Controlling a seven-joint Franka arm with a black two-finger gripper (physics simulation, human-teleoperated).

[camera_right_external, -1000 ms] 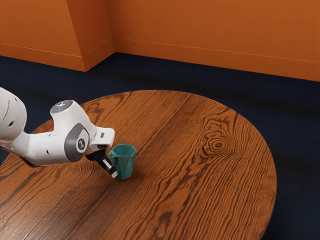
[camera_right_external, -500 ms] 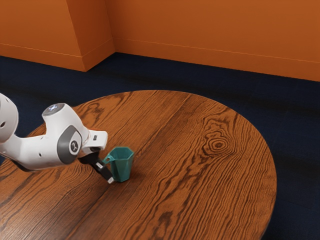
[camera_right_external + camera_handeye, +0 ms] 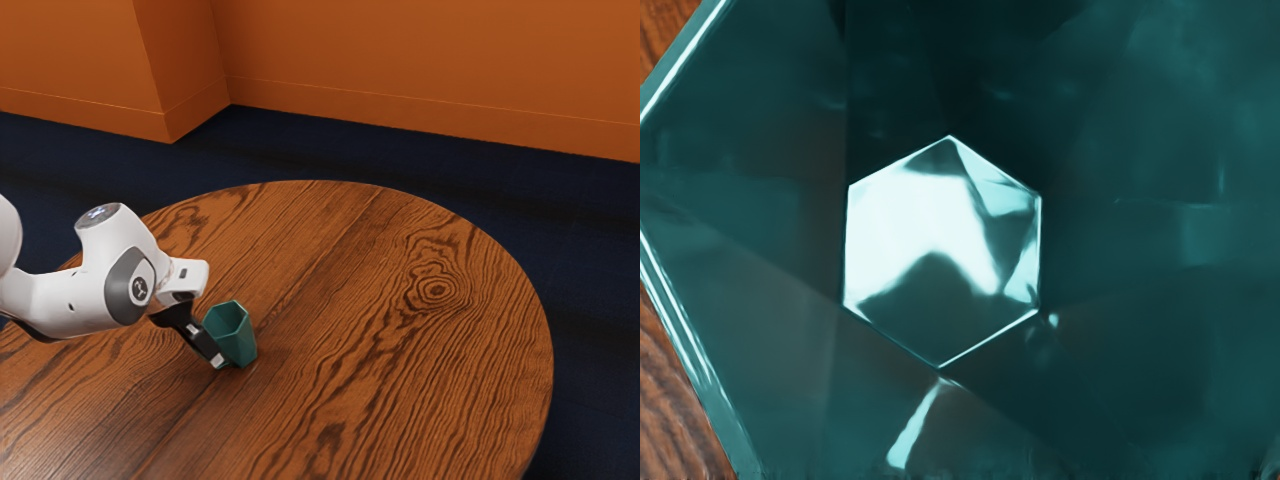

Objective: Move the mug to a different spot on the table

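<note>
Teal mug [image 3: 233,335], tilted, mouth toward the adjacent end effector [image 3: 212,351]

The mug [image 3: 232,333] is dark blue-green, like the sea. Its sides are flat panels, not round, and it gets narrower toward the bottom. It has nothing in it. It is tipped over a bit, so its open top leans toward the exterior view's left. It is low over the brown wooden table [image 3: 400,300], in the left part of the round top in the exterior view. I cannot tell if its bottom touches the wood. In the wrist view the mug [image 3: 940,250] shows from inside, with a shiny six-sided floor.
</note>
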